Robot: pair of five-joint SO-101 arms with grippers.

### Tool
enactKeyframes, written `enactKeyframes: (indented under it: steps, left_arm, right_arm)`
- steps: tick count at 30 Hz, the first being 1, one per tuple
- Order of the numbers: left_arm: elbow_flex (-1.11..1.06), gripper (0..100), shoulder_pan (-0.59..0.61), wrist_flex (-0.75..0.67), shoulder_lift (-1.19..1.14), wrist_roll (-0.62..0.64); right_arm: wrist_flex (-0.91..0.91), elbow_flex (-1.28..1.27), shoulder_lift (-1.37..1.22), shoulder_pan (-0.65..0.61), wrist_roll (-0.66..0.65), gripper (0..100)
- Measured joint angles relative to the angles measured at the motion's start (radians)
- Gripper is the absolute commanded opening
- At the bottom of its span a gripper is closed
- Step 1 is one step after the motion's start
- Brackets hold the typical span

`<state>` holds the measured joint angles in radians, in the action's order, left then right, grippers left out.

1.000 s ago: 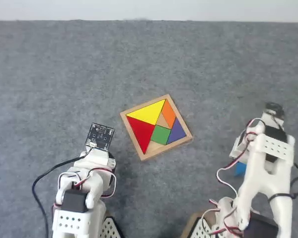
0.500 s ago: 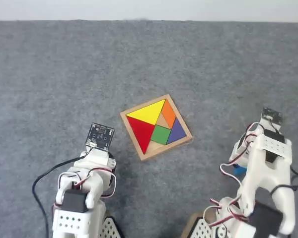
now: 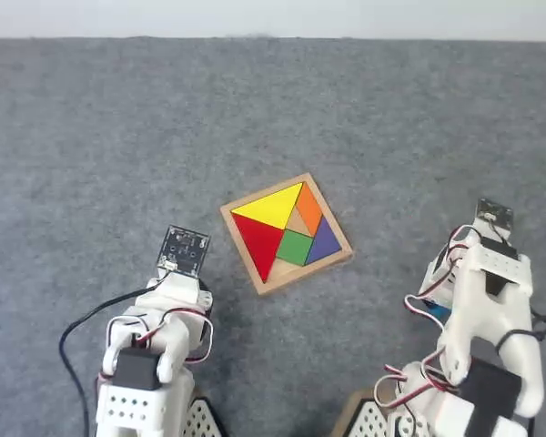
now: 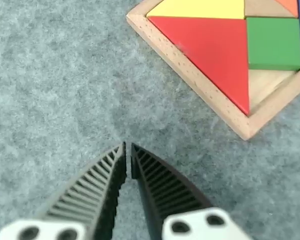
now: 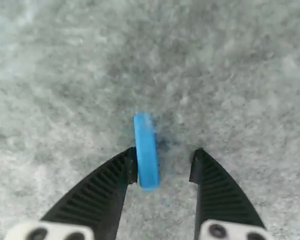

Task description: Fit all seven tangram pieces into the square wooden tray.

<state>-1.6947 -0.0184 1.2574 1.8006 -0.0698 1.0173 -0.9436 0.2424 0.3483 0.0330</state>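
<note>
Drawing back toward its base over the last second, the right arm (image 3: 487, 273) is sitting lower over the grey mat (image 3: 118, 137); the left gripper (image 4: 128, 146) is pointing, fully closed, near the wooden tray (image 3: 255, 270), which is holding five coloured pieces (image 3: 259, 241); the right gripper (image 5: 165, 154) is gaping around an on-edge blue piece (image 5: 145, 150), one finger touching it

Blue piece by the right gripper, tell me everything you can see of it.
The blue piece is a thin, flat slab seen edge-on, bright blue and smooth, perhaps painted wood. It stands upright on its edge over the grey carpet. It sits between the open fingers of the right gripper, against one finger, with a clear gap to the other. Its outline cannot be told.
</note>
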Motion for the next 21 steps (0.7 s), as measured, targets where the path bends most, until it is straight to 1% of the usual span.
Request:
enactKeyframes:
  steps: [4, 7, 15, 19, 21]
  left_arm:
    - [0.000, 2, 0.000, 0.000, 0.000, 0.000]
    - [0.000, 2, 0.000, 0.000, 0.000, 0.000]
    - [0.000, 2, 0.000, 0.000, 0.000, 0.000]
    - [0.000, 2, 0.000, 0.000, 0.000, 0.000]
    - [0.000, 2, 0.000, 0.000, 0.000, 0.000]
  right_arm:
    - [-0.002, 0.000, 0.000, 0.006, -0.025, 0.3]
    - [-0.002, 0.000, -0.002, 0.003, -0.078, 1.1]
    - [0.026, 0.041, -0.003, -0.015, -0.091, 0.9]
    - [0.087, 0.117, -0.003, -0.043, -0.180, 0.9]
    - [0.106, 0.150, -0.005, -0.069, -0.198, 0.9]
